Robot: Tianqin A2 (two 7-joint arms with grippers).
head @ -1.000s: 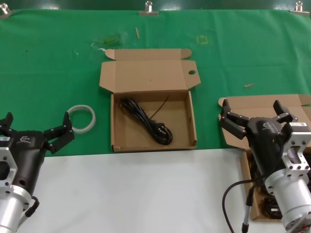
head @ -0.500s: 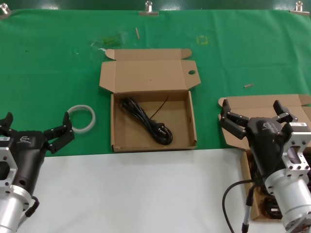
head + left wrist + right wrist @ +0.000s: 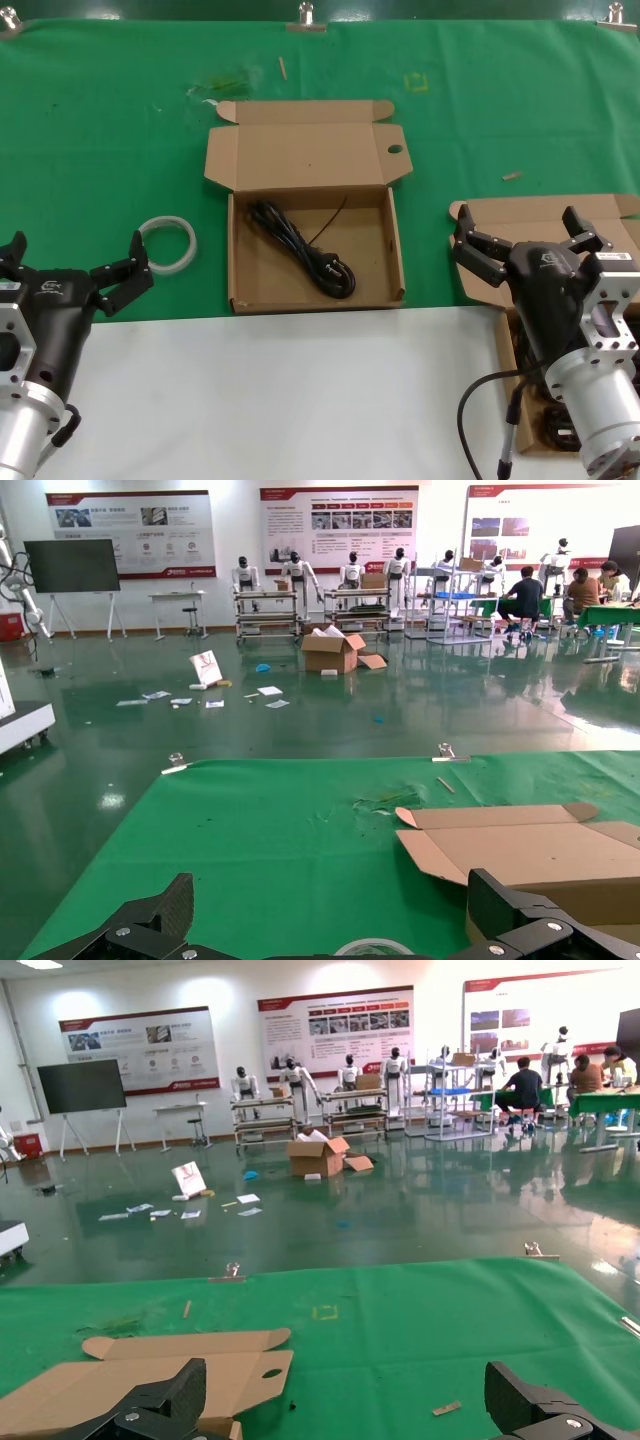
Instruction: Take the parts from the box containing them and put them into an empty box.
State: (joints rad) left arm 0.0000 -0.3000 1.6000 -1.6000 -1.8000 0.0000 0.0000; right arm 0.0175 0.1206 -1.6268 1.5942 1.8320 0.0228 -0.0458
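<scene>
Right tool [image 3: 527, 240] and left tool [image 3: 72, 264] stay open and unmoved beside the boxes.

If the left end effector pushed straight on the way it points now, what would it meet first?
Probably the green cloth ahead of the open left end effector, beyond the tape ring. It is high enough to pass over the ring.
</scene>
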